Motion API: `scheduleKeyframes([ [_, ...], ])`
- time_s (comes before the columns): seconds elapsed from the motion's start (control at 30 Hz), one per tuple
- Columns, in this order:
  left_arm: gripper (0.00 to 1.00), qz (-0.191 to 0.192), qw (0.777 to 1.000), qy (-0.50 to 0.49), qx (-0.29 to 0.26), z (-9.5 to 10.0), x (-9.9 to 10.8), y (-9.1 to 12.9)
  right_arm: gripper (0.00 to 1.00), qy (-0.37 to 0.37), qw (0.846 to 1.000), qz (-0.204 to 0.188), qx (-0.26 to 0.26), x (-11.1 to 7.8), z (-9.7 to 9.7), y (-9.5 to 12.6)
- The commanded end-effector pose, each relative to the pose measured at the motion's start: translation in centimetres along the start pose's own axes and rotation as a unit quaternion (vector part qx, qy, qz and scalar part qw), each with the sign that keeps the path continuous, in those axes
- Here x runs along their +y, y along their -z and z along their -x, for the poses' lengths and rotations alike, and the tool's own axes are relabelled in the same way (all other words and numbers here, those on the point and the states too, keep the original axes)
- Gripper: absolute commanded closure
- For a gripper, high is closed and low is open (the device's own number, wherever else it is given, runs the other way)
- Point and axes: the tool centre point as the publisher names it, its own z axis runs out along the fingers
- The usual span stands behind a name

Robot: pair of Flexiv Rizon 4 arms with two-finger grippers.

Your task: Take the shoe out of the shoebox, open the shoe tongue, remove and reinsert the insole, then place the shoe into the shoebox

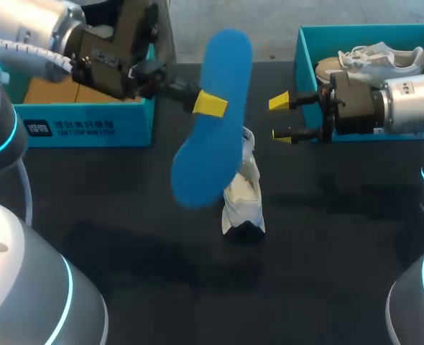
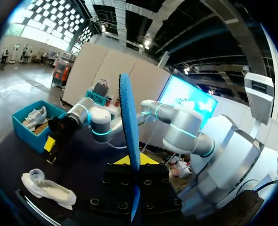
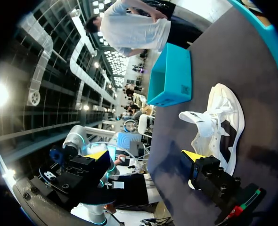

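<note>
Two teal shoeboxes (image 1: 129,123), one with white print (image 1: 68,129)

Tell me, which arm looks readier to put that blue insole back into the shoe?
Left. The left gripper is shut on the blue insole, held up close to the white shoe. The right gripper is open and empty; it could perhaps steady the shoe.

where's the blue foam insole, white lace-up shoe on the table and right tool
blue foam insole (image 1: 215,144): head view, its middle
white lace-up shoe (image 1: 244,198): head view, its middle
right tool (image 1: 280,118): head view, between tips
</note>
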Motion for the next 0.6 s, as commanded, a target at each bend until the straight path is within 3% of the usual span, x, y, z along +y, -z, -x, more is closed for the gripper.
scheduleKeyframes([
  [0.03,1.0,0.109,0.931,-0.324,-0.127,0.64,-0.82,0.06,0.0,0.0,1.0,0.0,0.0,0.05,0.07,-0.19],
  [0.1,1.0,0.092,0.923,-0.344,-0.145,0.79,-0.95,-0.18,0.0,0.0,1.0,0.0,0.0,0.05,0.07,-0.19],
  [0.6,1.0,0.092,0.923,-0.344,-0.145,0.79,-0.95,-0.18,0.0,0.0,1.0,0.0,0.0,0.05,0.07,-0.19],
])
